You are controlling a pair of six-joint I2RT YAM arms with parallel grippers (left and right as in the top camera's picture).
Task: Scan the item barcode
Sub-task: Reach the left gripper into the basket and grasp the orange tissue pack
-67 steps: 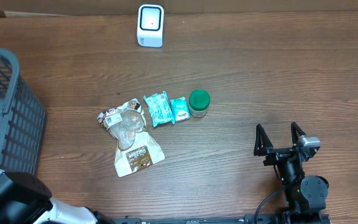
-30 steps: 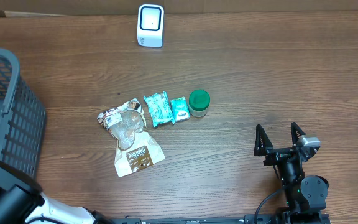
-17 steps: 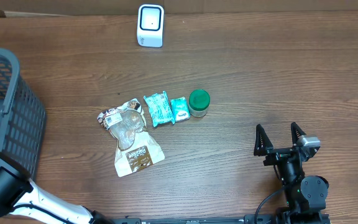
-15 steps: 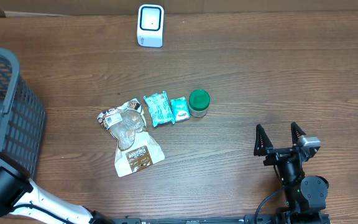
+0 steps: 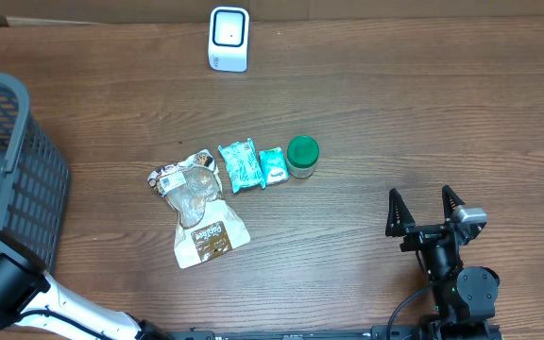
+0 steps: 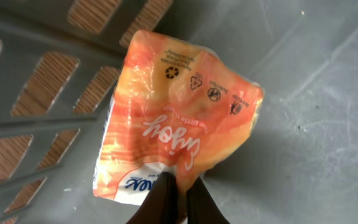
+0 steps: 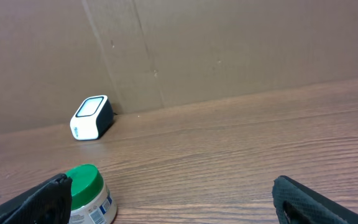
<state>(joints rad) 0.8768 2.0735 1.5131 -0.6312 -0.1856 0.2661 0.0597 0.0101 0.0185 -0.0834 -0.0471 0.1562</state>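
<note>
Big wooden table [image 5: 395, 104] from up top, with the grey basket [image 5: 36, 189] hanging off its left edge. On the wrist cam my left gripper [image 6: 179, 194] is down inside it, clenched on the lower edge of an orange packet [image 6: 185, 112] that lies on the basket floor by the slotted wall. My right gripper [image 5: 426, 210] sits front right, fingers spread wide, holding nothing. Mid-table there's a brown snack bag [image 5: 196, 212], teal packets [image 5: 239, 166] and a green-lidded jar [image 5: 302, 156]. The white scanner [image 5: 229, 38] is at the far edge.
</note>
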